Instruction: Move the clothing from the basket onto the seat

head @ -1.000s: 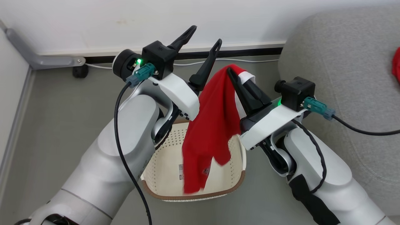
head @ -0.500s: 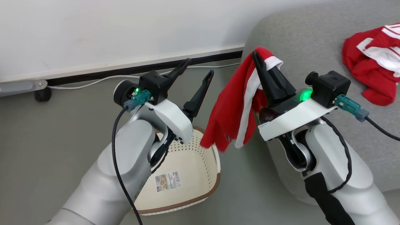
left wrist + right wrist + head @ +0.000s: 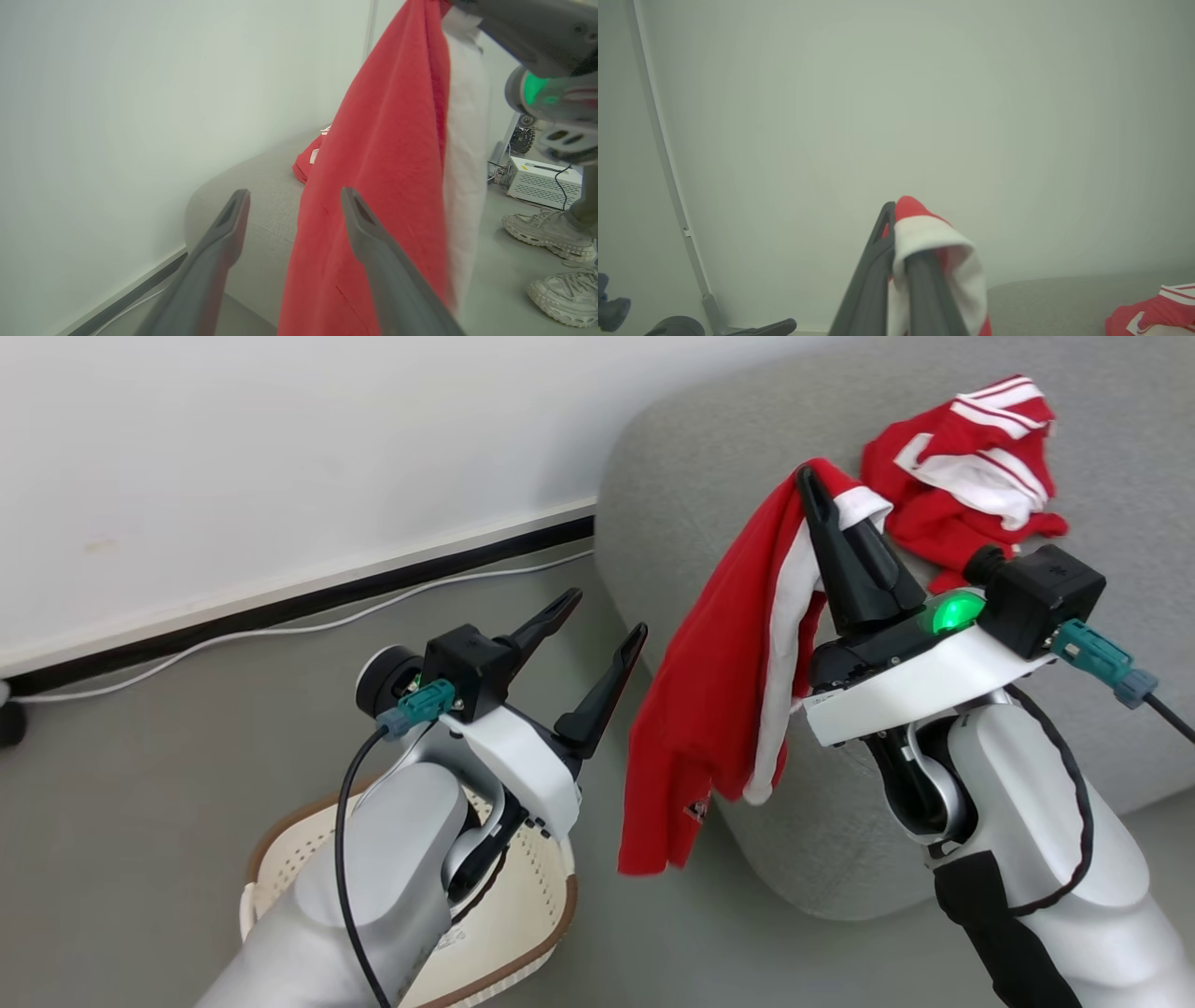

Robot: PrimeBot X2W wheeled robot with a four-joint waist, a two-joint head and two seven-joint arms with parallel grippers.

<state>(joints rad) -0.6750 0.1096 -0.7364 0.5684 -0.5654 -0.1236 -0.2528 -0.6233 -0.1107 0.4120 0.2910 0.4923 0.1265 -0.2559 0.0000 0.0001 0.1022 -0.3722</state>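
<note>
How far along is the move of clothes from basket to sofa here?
Done: a striped red garment lies on the sofa. In hand: the right gripper is shut on a hanging red garment, held in the air at the sofa's rounded end; the left gripper is open and empty. Left: lay that piece on the seat. The basket shows no clothing in its visible part; the left arm hides the rest.

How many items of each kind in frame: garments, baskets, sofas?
Red garments: 2, the hanging garment in the right gripper, the crumpled garment on the sofa
Basket: 1
Sofa: 1
Total: 4
</note>
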